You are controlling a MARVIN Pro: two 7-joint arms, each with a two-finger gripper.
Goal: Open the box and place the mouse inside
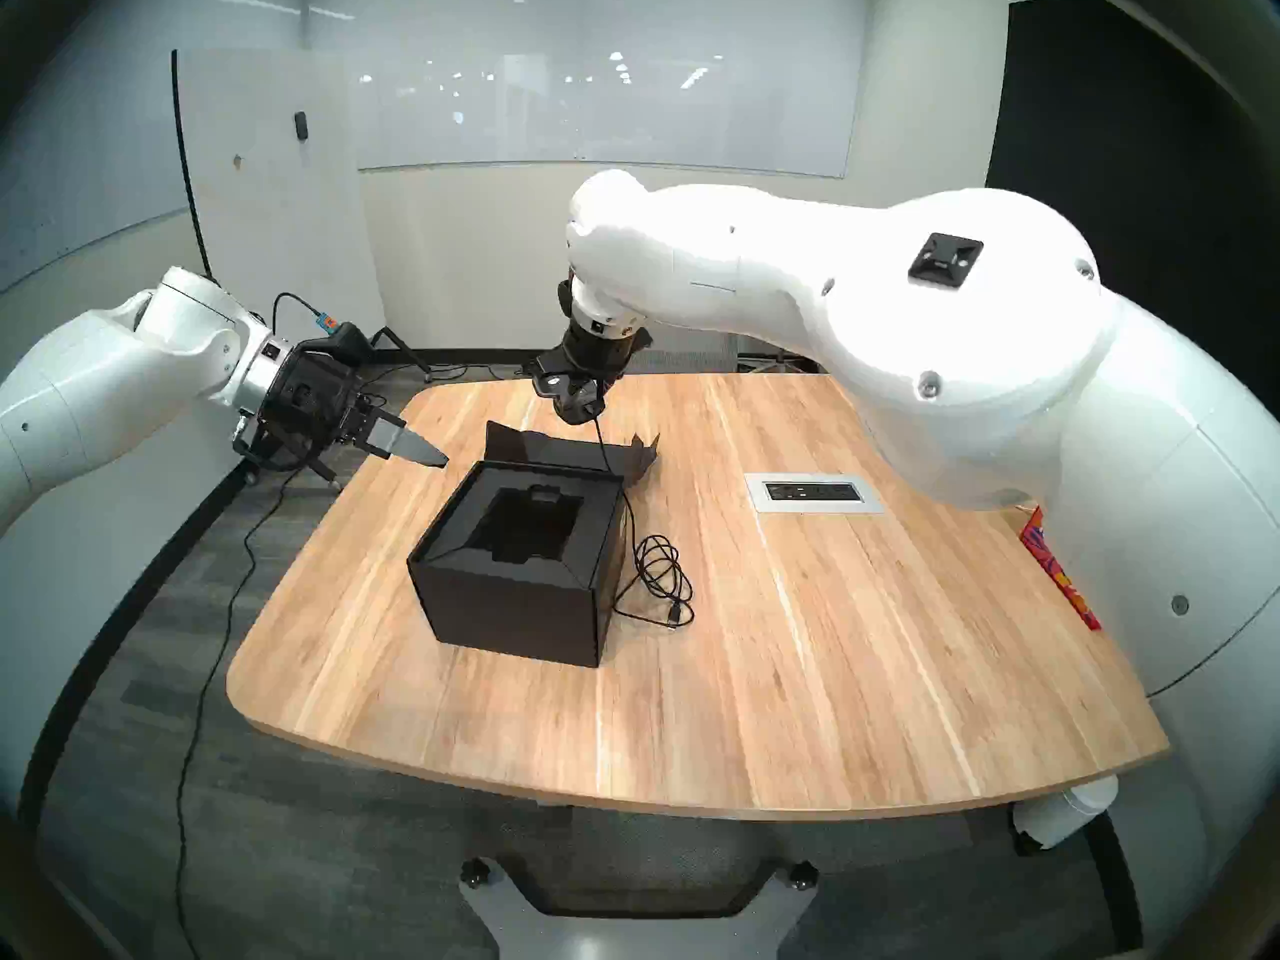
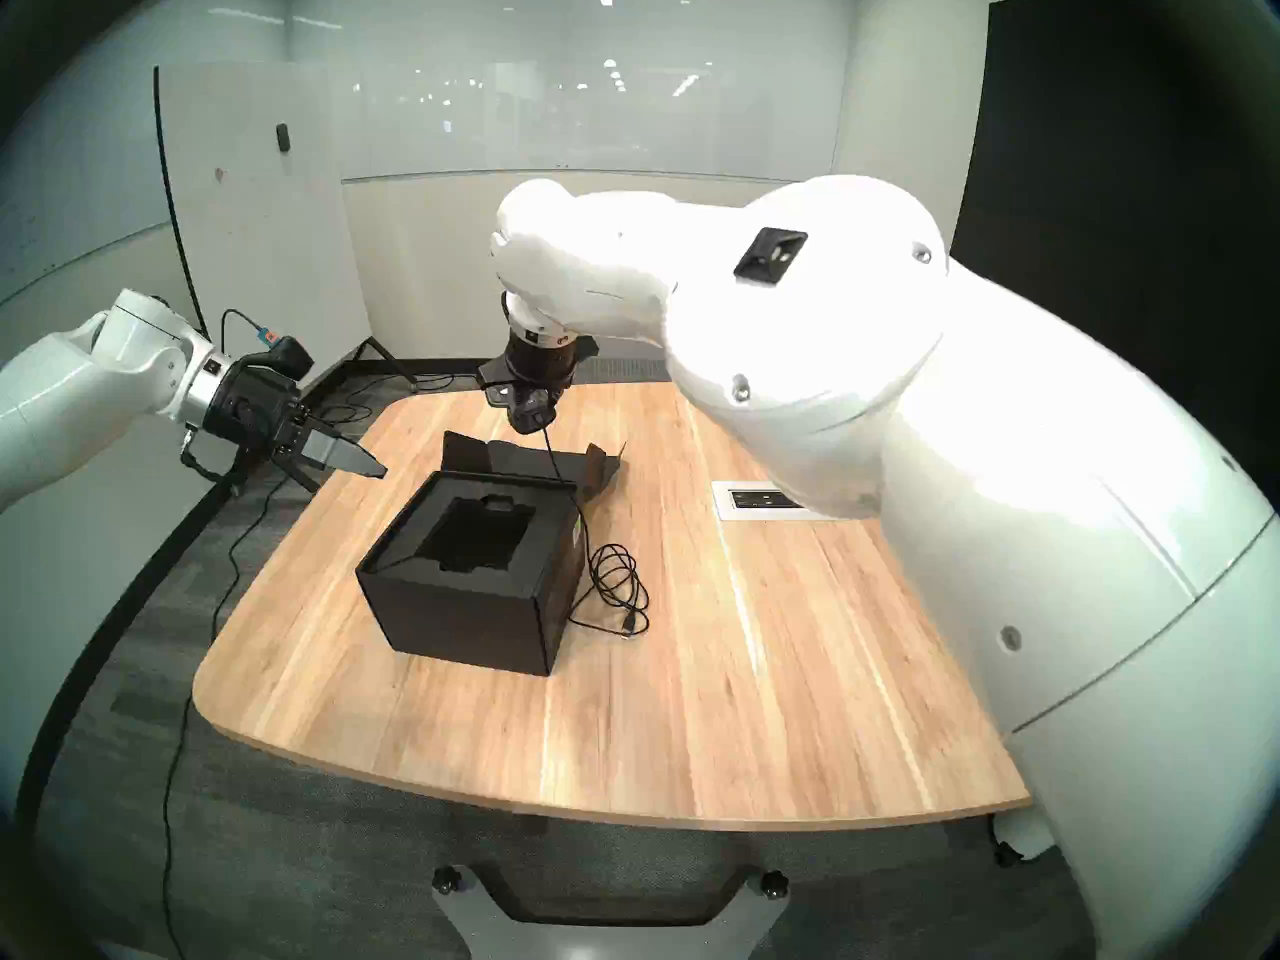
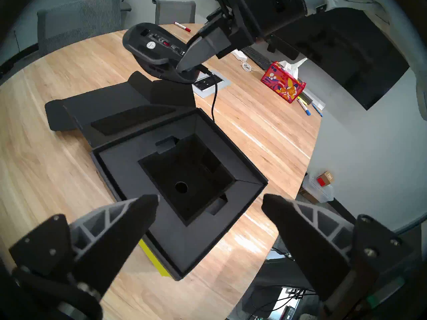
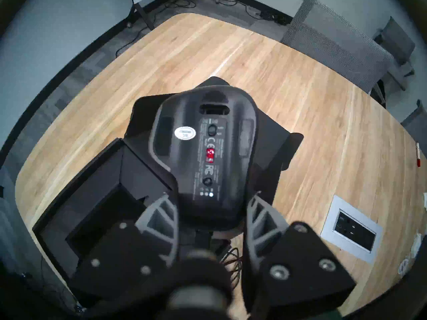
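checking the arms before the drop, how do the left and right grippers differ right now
The left gripper is open and empty; the right gripper is shut on the black wired mouse. The left hangs beside the open matte black cardboard box, at the table's edge; the right hangs above its folded-back lid. Both have grey ribbed fingers.

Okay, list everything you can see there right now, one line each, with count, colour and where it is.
box: one, black, lid open, mid-table
mouse: one, black, underside showing, held above the box's flap
cable: one, black, coiled on the table right of the box
tissue box: one, red floral, right table edge
markers: a few, beside the tissue box; one red-capped apart
power outlet panel: one, silver, set into the table
table: one, light wood
left gripper: open, empty
right gripper: closed on the mouse
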